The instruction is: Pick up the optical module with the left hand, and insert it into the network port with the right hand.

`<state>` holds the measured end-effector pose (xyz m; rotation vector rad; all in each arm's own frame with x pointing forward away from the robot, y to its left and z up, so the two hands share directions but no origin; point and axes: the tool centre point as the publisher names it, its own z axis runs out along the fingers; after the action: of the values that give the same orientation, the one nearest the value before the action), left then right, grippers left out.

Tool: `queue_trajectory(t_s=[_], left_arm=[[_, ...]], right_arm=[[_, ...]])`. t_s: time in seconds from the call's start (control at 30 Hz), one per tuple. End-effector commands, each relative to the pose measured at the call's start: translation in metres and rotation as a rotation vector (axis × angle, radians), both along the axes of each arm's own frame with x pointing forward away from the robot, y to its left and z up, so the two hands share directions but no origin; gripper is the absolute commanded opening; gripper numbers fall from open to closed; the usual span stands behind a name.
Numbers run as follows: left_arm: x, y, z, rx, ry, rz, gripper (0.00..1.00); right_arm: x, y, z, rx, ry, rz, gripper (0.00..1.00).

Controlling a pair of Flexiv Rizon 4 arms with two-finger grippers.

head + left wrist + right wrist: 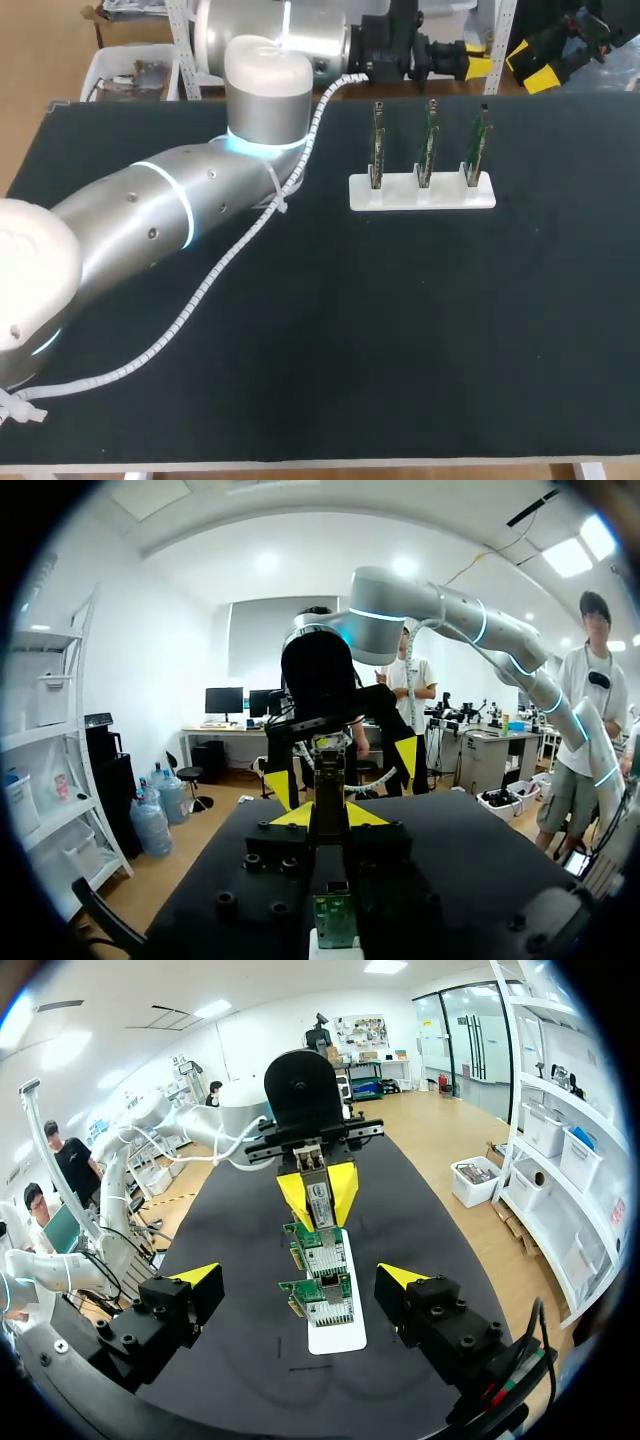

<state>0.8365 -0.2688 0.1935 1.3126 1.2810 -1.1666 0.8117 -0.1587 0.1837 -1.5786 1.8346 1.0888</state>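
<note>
My left gripper (328, 817) is shut on the optical module (328, 778), a slim silver bar held between its yellow tips. It hovers past the table's far edge, beyond the card holder. The right wrist view shows the same module (318, 1196) in the left gripper (318, 1186), pointing toward my right gripper (298, 1277). That one stands open and holds nothing. It faces the left gripper, with its yellow fingertips (277, 786) either side of the module and apart from it. In the head view the left gripper (472, 63) and right gripper (535, 68) face each other with a gap between them, near the top and right of centre.
A white holder (422, 194) carries three upright green network cards (427, 145) on the black table's far half. The cards (322, 1275) lie on the near side of the two grippers and below them. My left arm (180, 200) with its white cable crosses the table's left side.
</note>
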Motion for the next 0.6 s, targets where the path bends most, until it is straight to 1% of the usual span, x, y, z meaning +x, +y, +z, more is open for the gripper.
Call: queue_trajectory(t_s=[0.03,0.23,0.6], left_arm=[[0.010,-0.003,-0.003,0.001,0.034,-0.242,0.00],[0.010,-0.004,-0.005,0.002,0.040,-0.247,0.00],[0.008,-0.015,-0.009,0.002,0.053,-0.282,0.00]], right_arm=[[0.008,-0.001,0.001,0.031,0.089,0.120,1.00],[0.008,-0.001,0.001,0.031,0.089,0.120,1.00],[0.008,-0.001,0.001,0.031,0.089,0.120,1.00]])
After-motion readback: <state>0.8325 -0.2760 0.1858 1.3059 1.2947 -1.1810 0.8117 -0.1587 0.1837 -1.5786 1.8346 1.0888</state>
